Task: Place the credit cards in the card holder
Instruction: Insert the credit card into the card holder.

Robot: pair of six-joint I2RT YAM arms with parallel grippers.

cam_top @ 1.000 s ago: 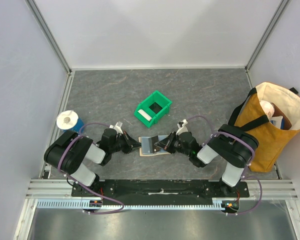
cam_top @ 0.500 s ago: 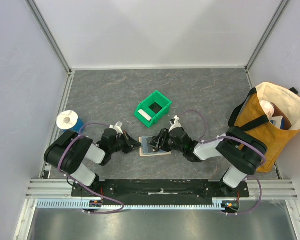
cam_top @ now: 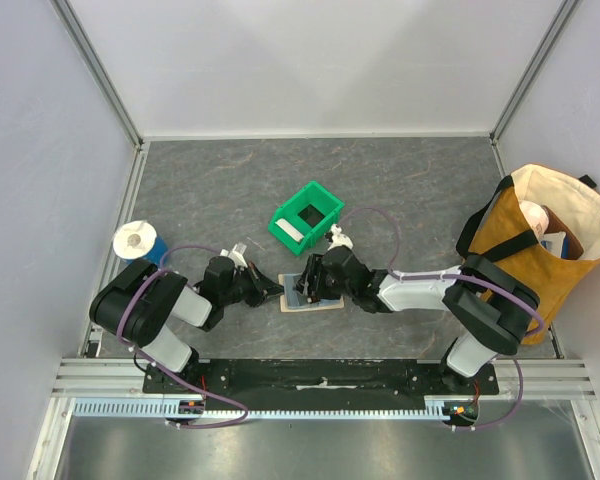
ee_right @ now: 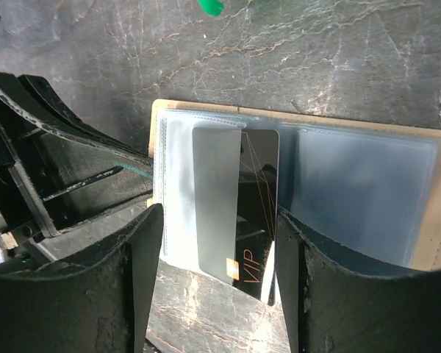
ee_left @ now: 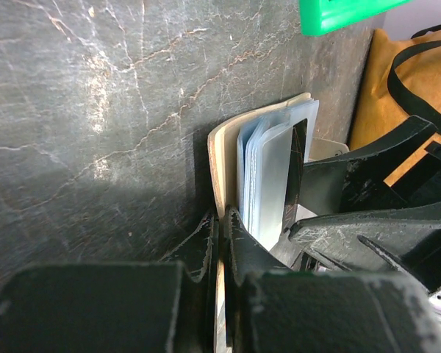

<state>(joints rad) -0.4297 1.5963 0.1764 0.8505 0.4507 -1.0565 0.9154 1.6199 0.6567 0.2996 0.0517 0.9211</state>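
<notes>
The tan card holder [cam_top: 325, 301] lies open on the table between the arms, its clear sleeves [ee_right: 360, 191] facing up. My left gripper [ee_left: 222, 220] is shut on the edge of the card holder's [ee_left: 219, 158] cover at its left side. A dark credit card [ee_right: 253, 213] with orange "VIP" lettering sits partly inside a sleeve, its near end sticking out over the table. My right gripper [ee_right: 217, 287] is open and straddles that card, one finger on each side; the right finger is close to the card's edge. In the top view the right gripper [cam_top: 310, 285] hangs over the holder.
A green plastic bin [cam_top: 306, 217] with a white object inside stands just behind the holder. An ochre tote bag [cam_top: 545, 250] stands at the right edge. A blue and white roll [cam_top: 138, 240] sits at the far left. Metal rails frame the table.
My right gripper has opened, letting go of the dark card, and has moved left over the holder. The left gripper has stayed shut on the cover.
</notes>
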